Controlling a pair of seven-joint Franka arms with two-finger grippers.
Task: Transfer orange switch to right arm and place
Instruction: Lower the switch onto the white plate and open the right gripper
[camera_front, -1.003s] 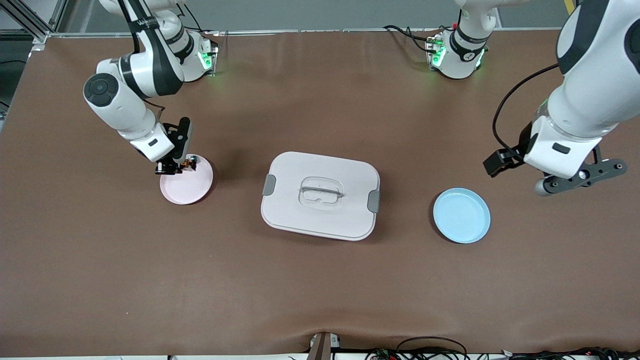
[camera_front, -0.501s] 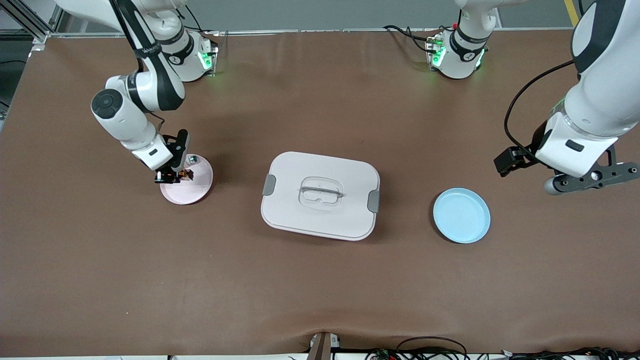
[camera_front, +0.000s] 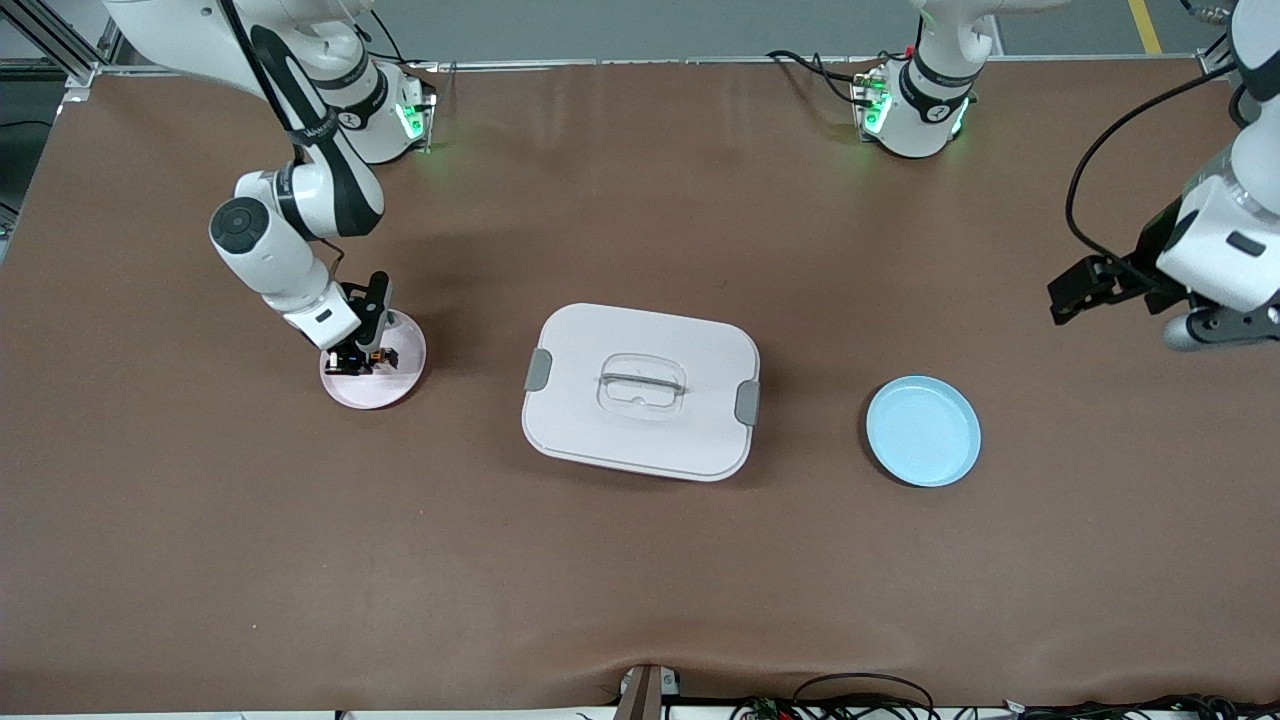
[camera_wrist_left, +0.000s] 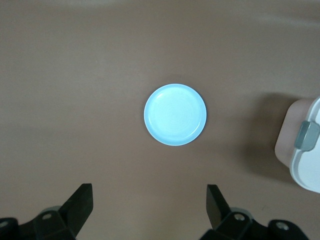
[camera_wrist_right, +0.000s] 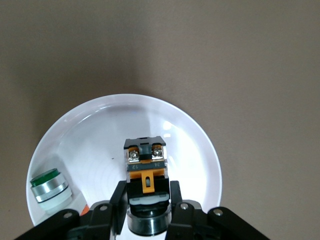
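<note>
Where the right arm reaches down at its own end of the table, the right gripper (camera_front: 362, 358) hangs low over the pink plate (camera_front: 385, 388), its fingers (camera_wrist_right: 118, 201) pinching the orange switch (camera_wrist_right: 145, 174) from both sides. The right wrist view shows the switch as a black block with an orange face and two screws on top, its dark round end between the fingertips, held over the middle of the plate; whether it touches the plate's surface cannot be told. A small part with a green cap (camera_wrist_right: 48, 186) and a silver collar sits on the same plate near its rim, apart from the switch.

Next along the table, toward the middle, a pale lidded box (camera_front: 641, 390) with grey clips at its two short ends and a clear handle recess in its lid rests on the brown table (camera_front: 640, 560).

Farther toward the left arm's end lies a light blue plate (camera_front: 923, 431), bare, near the box but not touching it.

Last comes the left gripper (camera_wrist_left: 149, 210), raised above the table surface at the left arm's end. In the left wrist view its dark fingers (camera_wrist_left: 81, 201) stand spread wide with nothing between them, and the blue plate shows below them.
</note>
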